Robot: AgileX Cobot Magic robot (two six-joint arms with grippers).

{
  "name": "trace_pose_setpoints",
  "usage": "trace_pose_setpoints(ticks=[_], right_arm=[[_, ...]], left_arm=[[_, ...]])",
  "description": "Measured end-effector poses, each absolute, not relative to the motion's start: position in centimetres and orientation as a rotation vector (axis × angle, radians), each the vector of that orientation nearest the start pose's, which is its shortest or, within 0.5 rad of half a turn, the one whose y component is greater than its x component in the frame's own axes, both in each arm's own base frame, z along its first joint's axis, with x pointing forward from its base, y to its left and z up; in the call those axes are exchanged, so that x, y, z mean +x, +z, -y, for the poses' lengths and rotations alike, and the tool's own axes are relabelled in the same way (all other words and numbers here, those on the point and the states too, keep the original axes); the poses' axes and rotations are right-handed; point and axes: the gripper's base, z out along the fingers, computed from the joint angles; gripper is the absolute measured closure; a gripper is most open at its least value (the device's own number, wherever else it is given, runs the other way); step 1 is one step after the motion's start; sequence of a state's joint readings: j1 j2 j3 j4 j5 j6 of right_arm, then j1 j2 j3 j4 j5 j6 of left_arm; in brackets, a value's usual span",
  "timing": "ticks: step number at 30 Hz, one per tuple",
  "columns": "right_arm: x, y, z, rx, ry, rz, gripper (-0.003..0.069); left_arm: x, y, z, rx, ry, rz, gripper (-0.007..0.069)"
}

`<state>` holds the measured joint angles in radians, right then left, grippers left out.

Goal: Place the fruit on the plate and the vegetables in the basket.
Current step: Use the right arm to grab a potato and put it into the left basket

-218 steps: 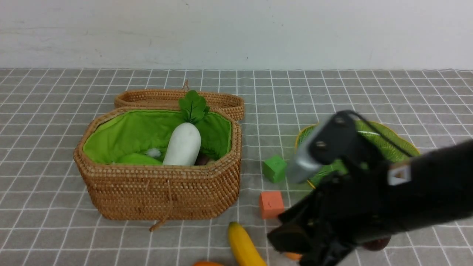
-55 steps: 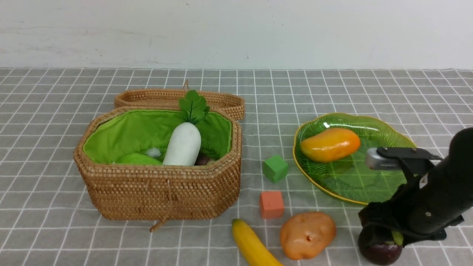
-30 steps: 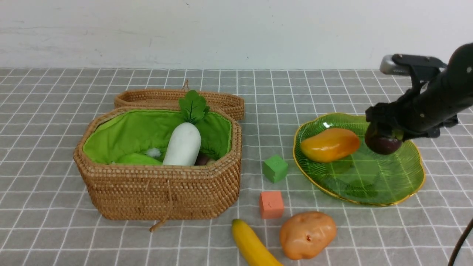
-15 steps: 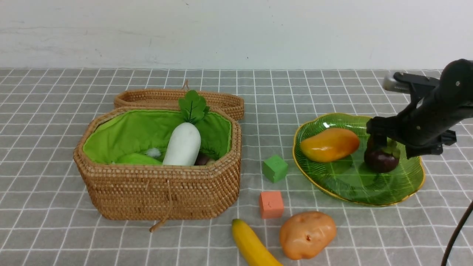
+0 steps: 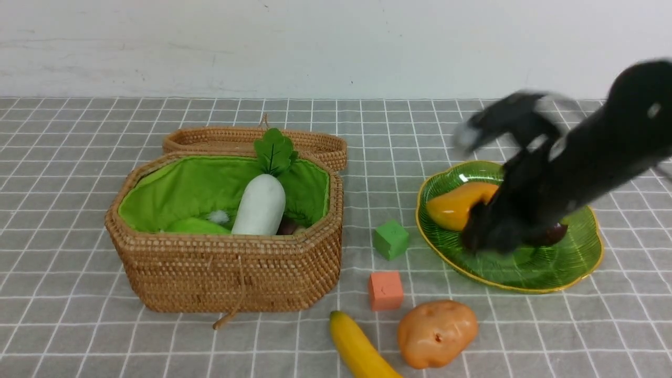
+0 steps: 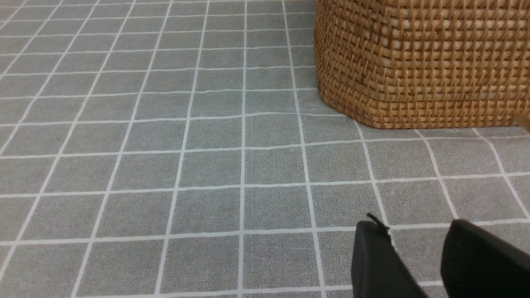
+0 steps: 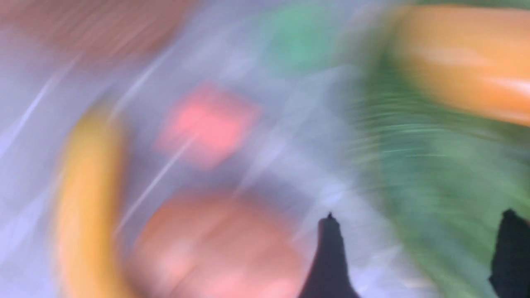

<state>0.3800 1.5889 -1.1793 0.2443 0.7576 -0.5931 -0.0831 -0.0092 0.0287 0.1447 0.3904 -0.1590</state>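
The mango [image 5: 452,208] and the dark mangosteen [image 5: 552,234] lie on the green plate [image 5: 587,261], both partly hidden by my right arm. My right gripper [image 5: 485,239] is a motion-blurred shape low over the plate's near-left part. In the right wrist view, this gripper [image 7: 420,217] is open and empty over the plate's edge [image 7: 434,178], with the potato [image 7: 215,248] and banana [image 7: 87,198] beyond. The banana [image 5: 359,349] and potato [image 5: 437,333] rest on the cloth at the front. The basket [image 5: 226,273] holds the radish [image 5: 260,205] and gourd [image 5: 194,227]. My left gripper [image 6: 414,225] is open above bare cloth near the basket [image 6: 418,62].
A green cube [image 5: 390,239] and an orange cube [image 5: 385,290] sit between basket and plate. The basket's lid [image 5: 247,137] lies open behind it. A dark purple piece [image 5: 287,227] peeks out beside the radish. Grey checked cloth covers the table.
My right gripper carried the mangosteen up over the plate, set it down beside the mango and let go. It now swings fast to the left across the plate. The left arm is unmoved.
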Motion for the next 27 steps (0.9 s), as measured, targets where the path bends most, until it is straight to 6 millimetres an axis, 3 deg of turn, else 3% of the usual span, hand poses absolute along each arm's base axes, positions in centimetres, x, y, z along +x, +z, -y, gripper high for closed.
trace_pose_setpoints(ticks=[1, 2, 5, 8, 18, 27], right_arm=[[29.2, 25.9, -14.6, -1.203, 0.205, -2.369, 0.0183], [26.9, 23.7, -16.0, -1.53, 0.185, -2.27, 0.0191], [24.1, 21.3, -17.1, -1.85, 0.168, -2.152, 0.0188], [23.5, 20.9, -17.4, -1.905, 0.166, -2.12, 0.0174], [24.4, 21.0, -17.5, -1.931, 0.02, -2.0, 0.0061], [26.3, 20.8, -18.2, -1.875, -0.103, -1.854, 0.0057]], left_arm=[[5.2, 16.9, -0.1, 0.017, -0.022, -1.889, 0.0386], [5.2, 16.9, -0.1, 0.017, -0.022, -1.889, 0.0386], [5.2, 16.9, -0.1, 0.017, -0.022, -1.889, 0.0386], [5.2, 16.9, -0.1, 0.017, -0.022, -1.889, 0.0386], [5.2, 16.9, -0.1, 0.017, -0.022, -1.889, 0.0386], [5.2, 16.9, -0.1, 0.017, -0.022, -1.889, 0.0386]])
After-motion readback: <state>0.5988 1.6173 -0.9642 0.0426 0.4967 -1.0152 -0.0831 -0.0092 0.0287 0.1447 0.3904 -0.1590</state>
